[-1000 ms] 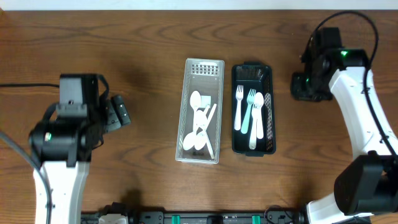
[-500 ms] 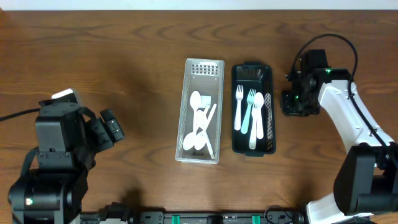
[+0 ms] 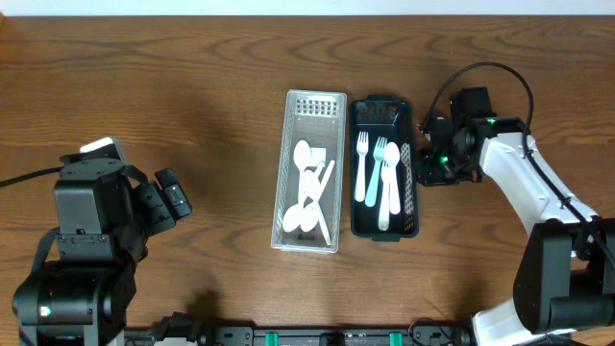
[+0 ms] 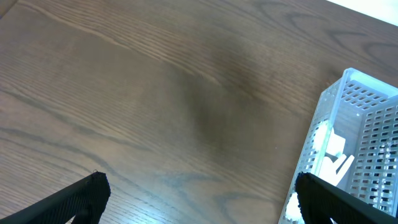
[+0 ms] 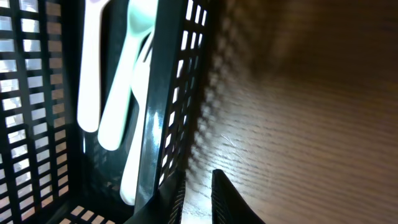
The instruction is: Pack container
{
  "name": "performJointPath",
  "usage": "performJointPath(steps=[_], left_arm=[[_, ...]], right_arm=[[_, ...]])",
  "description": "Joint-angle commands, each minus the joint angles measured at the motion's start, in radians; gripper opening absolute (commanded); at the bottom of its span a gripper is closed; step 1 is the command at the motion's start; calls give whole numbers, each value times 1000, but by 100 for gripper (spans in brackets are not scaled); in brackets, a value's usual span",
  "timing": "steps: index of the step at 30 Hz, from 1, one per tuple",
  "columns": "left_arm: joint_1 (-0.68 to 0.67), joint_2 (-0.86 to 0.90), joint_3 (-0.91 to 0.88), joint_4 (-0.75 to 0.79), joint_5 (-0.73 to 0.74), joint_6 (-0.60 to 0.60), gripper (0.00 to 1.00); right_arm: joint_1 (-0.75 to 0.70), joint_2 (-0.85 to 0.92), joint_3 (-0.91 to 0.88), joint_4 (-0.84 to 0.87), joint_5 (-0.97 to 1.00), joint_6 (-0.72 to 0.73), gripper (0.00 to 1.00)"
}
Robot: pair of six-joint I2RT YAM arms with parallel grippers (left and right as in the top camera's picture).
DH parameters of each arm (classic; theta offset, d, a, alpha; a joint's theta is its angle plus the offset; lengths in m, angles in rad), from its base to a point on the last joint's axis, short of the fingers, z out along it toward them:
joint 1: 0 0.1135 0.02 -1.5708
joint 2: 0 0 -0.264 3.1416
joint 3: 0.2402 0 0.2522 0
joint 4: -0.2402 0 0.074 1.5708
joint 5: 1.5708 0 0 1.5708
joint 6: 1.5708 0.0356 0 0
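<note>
1. The dark basket [image 3: 411,192] lay on the wooden bench [image 3: 192,77] right of centre, slightly askew, just beside the clear perforated basket [image 3: 316,104], with a narrow gap between them.
2. White and pale-green plastic forks [image 3: 376,173] lay lengthwise in the dark basket; white spoons [image 3: 307,187] lay heaped in the clear basket.
3. The right pincer [image 3: 430,163] stood low against the dark basket's right long wall. In the right wrist view its fingers [image 5: 229,196] were nearly together, only a thin strip of bench showing between them; they gripped nothing, and the inner finger lay against the outside of the mesh wall [image 5: 177,93].
4. The left pincer [image 3: 173,197] hung over bare bench, well apart from both baskets. In the left wrist view its fingers [image 4: 81,198] were spread wide apart and empty, with a corner of the clear basket [image 4: 367,124] at the right edge.
</note>
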Motion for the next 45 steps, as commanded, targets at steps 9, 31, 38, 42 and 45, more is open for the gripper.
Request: performJointPath(steps=[9,31,38,42,45], left_arm=[[-3,-1,-11,-2,-8,18,98],[-3,-1,-11,15,-8,18,98],[-3,27,-11,138,-8,64,98],[-3,101,-11,247,-9,127,98],[-3,164,-11,265,-8,126,98]], right_arm=[[16,5,-4,18,-132,-68,18],[15,3,5,132,227,5,49],[15,0,110,251,355,3,99],[2,0,172,400,551,-3,99],[-16,-2,197,430,667,-17,99]])
